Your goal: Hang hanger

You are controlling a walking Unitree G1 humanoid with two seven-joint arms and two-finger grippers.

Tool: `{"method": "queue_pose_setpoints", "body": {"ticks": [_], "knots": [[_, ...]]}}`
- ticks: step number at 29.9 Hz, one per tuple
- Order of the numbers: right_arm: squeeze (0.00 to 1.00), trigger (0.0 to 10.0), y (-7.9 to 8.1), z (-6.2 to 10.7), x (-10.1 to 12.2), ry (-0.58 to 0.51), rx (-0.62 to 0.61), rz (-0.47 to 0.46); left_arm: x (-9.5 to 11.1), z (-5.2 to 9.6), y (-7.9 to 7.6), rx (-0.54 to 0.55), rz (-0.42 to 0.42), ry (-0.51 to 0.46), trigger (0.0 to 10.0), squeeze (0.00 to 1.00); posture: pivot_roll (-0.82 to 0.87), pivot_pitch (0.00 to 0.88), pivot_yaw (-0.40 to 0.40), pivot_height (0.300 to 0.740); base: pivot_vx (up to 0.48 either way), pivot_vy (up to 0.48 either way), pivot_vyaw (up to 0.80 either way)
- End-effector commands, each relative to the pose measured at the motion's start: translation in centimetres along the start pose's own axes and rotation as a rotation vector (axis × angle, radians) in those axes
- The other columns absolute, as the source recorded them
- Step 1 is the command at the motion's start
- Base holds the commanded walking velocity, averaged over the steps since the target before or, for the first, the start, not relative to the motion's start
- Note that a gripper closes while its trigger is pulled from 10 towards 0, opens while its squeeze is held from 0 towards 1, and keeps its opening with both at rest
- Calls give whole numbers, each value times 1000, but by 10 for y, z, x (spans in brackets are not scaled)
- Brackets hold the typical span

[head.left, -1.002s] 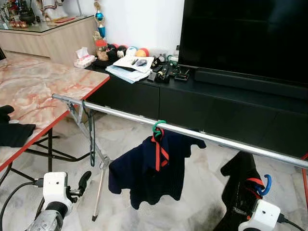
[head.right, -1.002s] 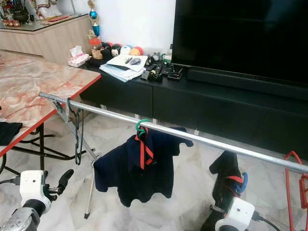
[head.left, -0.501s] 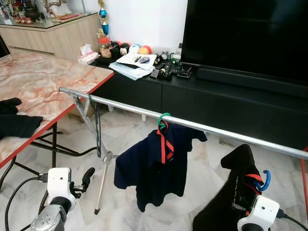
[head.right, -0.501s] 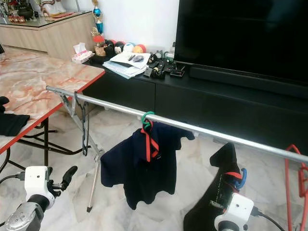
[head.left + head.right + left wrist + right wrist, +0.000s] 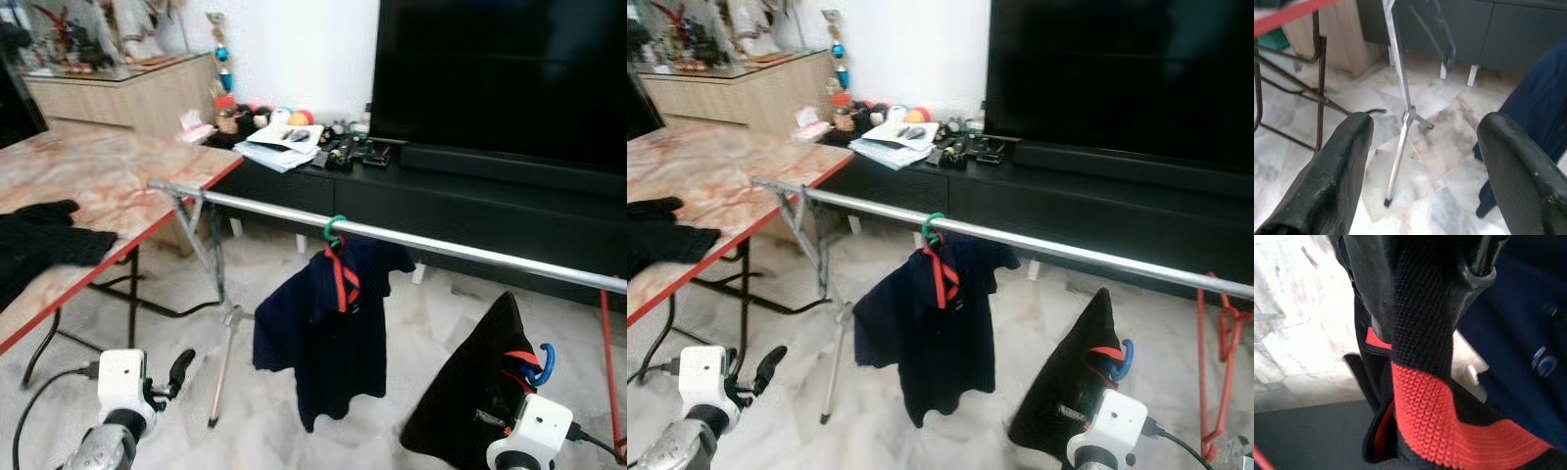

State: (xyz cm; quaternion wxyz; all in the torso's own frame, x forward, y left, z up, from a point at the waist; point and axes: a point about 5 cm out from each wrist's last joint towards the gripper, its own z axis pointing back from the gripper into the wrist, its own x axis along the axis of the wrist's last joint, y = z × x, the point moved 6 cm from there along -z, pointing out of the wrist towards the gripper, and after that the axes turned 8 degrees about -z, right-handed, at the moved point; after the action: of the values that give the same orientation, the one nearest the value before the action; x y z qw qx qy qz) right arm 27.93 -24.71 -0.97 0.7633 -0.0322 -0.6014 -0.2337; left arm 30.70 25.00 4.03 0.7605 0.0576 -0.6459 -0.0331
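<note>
A silver rail (image 5: 460, 251) runs across in front of me. On it hangs a navy shirt (image 5: 328, 328) by a green hanger hook (image 5: 335, 229). Low at the right, below the rail, my right gripper (image 5: 1425, 269) is shut on the black-and-red collar (image 5: 1422, 401) of a black garment (image 5: 475, 397). That garment sits on a hanger with a blue hook (image 5: 542, 364), and the cloth hides the fingers in the eye views. My left gripper (image 5: 1425, 127) hangs low at the left, open and holding nothing, facing the rail's stand leg (image 5: 1400, 122).
A marble table with a red edge (image 5: 98, 181) stands at the left with black cloth (image 5: 44, 240) on it. Behind the rail is a black TV console (image 5: 470, 201) with clutter. Red hangers (image 5: 1220, 338) hang at the rail's far right. Marble floor lies below.
The whole picture has slid to the right, so the camera has turned; more of the table shows. The black garment in my right gripper now spreads wider. Both arms stay low.
</note>
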Motion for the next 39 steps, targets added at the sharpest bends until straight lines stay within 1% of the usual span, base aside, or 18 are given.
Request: {"method": "queue_pose_setpoints", "body": {"ticks": [1,13,15,17,20,21,23,24,25,27,28,30,31,32,34,35,36,39], "knots": [[0,10000,2,-2,8,-28,4,-3,1,-1,2,2,2,-3,10000,0,46,0,29,740,-255,0,0],[0,10000,0,-5,9,-16,-6,17,2,-3,1,2,2,-4,10000,0,48,0,18,740,-252,0,0],[0,10000,0,-5,9,-16,-6,17,2,-3,1,3,1,-2,10000,0,49,0,17,740,0,0,0],[0,10000,0,-6,9,-6,1,27,0,-4,3,11,-15,14,10000,0,48,0,14,740,0,0,0],[0,10000,1,-9,9,12,13,47,3,-6,2,8,-16,3,10000,0,49,1,13,740,0,0,0],[0,10000,2,-11,10,24,28,81,5,-7,2,-11,-56,1,10000,0,48,5,13,740,0,0,0],[0,10000,3,-12,11,24,33,89,6,-7,1,-18,-67,0,10000,0,48,5,13,740,0,0,0],[0,10000,7,-17,16,38,79,155,14,-10,-1,-53,-83,-20,10000,0,53,18,7,740,0,0,0],[0,10000,9,-19,19,40,105,193,19,-11,-3,-75,-104,-29,10000,0,54,19,6,740,0,0,0],[0,10000,12,-21,22,48,129,227,23,-11,-5,-98,-118,-39,10000,0,58,23,3,740,0,0,0],[0,10000,15,-24,26,56,160,274,28,-11,-9,-133,-139,-51,10000,0,58,26,2,740,0,0,0],[0,10000,24,-27,34,54,220,307,33,-12,-12,-178,-198,-55,10000,0,58,30,2,740,0,0,0],[0,10000,30,-30,39,72,270,375,38,-12,-14,-215,-235,-59,10000,0,58,30,2,740,0,0,0],[0,10000,32,-31,41,72,287,408,40,-12,-14,-227,-241,-62,10000,0,59,34,-1,740,0,0,0],[0,10000,42,-35,53,69,356,447,48,-13,-14,-257,-293,-71,10000,0,68,37,-9,740,0,0,0],[0,10000,43,-35,54,72,365,447,49,-13,-14,-262,-301,-75,10000,0,68,37,-9,740,0,0,0],[0,10000,53,-35,58,82,436,502,57,-12,-15,-292,-310,-87,10000,0,70,42,-14,740,0,0,0],[0,10000,68,-30,59,126,563,591,79,-9,-21,-367,-341,-129,10000,0,68,48,-17,740,0,0,0]]}}
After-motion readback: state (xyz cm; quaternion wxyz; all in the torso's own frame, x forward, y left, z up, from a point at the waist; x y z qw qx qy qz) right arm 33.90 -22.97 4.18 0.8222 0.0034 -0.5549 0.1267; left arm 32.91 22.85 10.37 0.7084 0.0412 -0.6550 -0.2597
